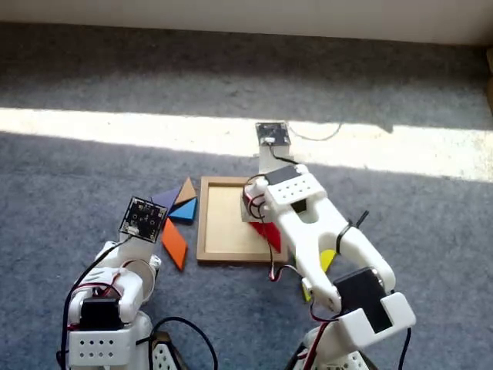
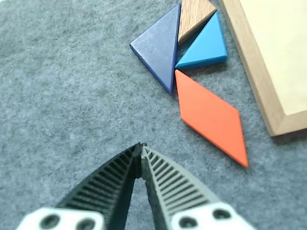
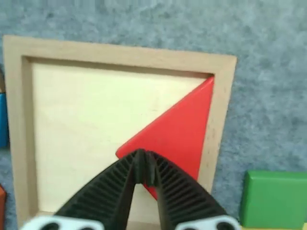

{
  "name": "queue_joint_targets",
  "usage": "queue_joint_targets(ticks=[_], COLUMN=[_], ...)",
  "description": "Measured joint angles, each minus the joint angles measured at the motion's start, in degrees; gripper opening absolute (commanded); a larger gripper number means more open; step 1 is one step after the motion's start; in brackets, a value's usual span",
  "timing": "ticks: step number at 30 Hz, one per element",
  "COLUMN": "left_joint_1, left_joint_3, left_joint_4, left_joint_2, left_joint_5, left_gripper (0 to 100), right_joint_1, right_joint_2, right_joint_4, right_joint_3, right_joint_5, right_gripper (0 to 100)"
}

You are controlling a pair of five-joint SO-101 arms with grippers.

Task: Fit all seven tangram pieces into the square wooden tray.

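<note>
– Wooden tray [image 1: 205, 231], seen from the high camera: how full is it?
– One piece is in. A red triangle [image 1: 271, 236] lies against the right rim, under the right arm [image 1: 308, 223] that hangs over that side. Left of the tray, on grey carpet [image 1: 92, 169], lie a dark blue triangle [image 1: 166, 199], a wood-coloured triangle [image 1: 186, 190], a light blue triangle [image 1: 185, 210] and an orange parallelogram [image 1: 174, 243]. A yellow piece [image 1: 327, 259] shows to the right, beneath the arm.
– And the left wrist camera?
– Left gripper [image 2: 142, 149] is closed tip to tip and holds nothing. It hangs above bare carpet, near the orange parallelogram but apart from it.
– The right wrist camera?
– Right gripper [image 3: 144, 158] is closed too, with nothing between its fingers and its tips at the red triangle's inner edge. A green piece [image 3: 273, 199] lies outside the right rim, towards the near side.
– Which step is this?
– Seating the first piece, by the look of it. Six pieces lie outside. The next move likely calls for this gripper to rise clear and open over another piece.
</note>
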Motion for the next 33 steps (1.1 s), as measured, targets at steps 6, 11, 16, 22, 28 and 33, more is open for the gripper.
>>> queue_joint_targets(ticks=[6, 11, 16, 22, 28, 33], left_joint_1=[0.00, 0.00, 0.00, 0.00, 0.00, 0.00], left_joint_3=[0.00, 0.00, 0.00, 0.00, 0.00, 0.00], left_joint_4=[0.00, 0.00, 0.00, 0.00, 0.00, 0.00], left_joint_2=[0.00, 0.00, -0.09, -0.09, -0.09, -0.09], left_joint_5=[0.00, 0.00, 0.00, 0.00, 0.00, 0.00], left_gripper=[0, 0, 0, 0, 0, 0], right_joint_1=[0.88, 1.41, 1.58, 1.76, 2.99, 6.07], right_joint_2=[0.00, -4.40, -16.44, -28.66, -30.33, -30.42], right_joint_4=[6.77, 16.26, 23.56, 24.18, 24.18, 19.96], right_joint_3=[-0.09, -1.05, -1.58, 6.33, 16.26, 18.99], right_joint_5=[7.12, 7.38, 2.99, -9.41, -14.95, -18.99], right_gripper=[1.6, 1.6, 1.8, 18.3, 33.0, 32.9])
